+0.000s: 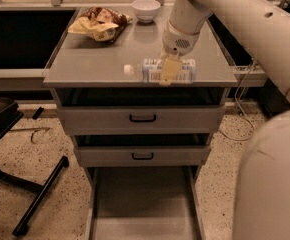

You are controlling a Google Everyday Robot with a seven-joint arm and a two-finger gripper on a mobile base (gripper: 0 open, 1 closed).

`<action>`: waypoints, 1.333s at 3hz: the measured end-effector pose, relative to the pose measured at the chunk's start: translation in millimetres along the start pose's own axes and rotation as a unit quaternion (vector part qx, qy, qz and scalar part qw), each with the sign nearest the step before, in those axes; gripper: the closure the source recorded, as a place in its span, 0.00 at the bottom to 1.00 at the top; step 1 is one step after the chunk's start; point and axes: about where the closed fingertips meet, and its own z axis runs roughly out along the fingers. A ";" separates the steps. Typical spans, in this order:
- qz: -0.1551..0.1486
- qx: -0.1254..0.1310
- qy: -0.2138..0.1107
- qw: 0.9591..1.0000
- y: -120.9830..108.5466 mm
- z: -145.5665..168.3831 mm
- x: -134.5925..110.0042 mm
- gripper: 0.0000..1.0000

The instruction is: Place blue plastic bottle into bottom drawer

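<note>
Your gripper (pixel 170 70) holding blue plastic bottle (pixel 151 70). Bottle held on its side just above front edge of surface (pixel 105 59), cap pointing left. Clenched or released: clenched. Bottom drawer (pixel 142 199) pulled out below.

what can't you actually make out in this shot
Camera view, blue plastic bottle: its middle is covered by the gripper, which holds it just above the front edge of the cabinet top; the label print is too small to read.
Camera view, bottom drawer: its front end is cut off by the lower picture edge.
Camera view, upper drawers: shut, so their fronts hide the contents.
</note>
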 end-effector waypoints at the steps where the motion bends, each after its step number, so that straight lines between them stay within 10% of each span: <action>1: 0.001 -0.011 -0.030 0.999 50.8 1.5 -6.2 1.00; 4: 0.011 -0.040 -0.036 0.998 111.3 49.9 2.6 1.00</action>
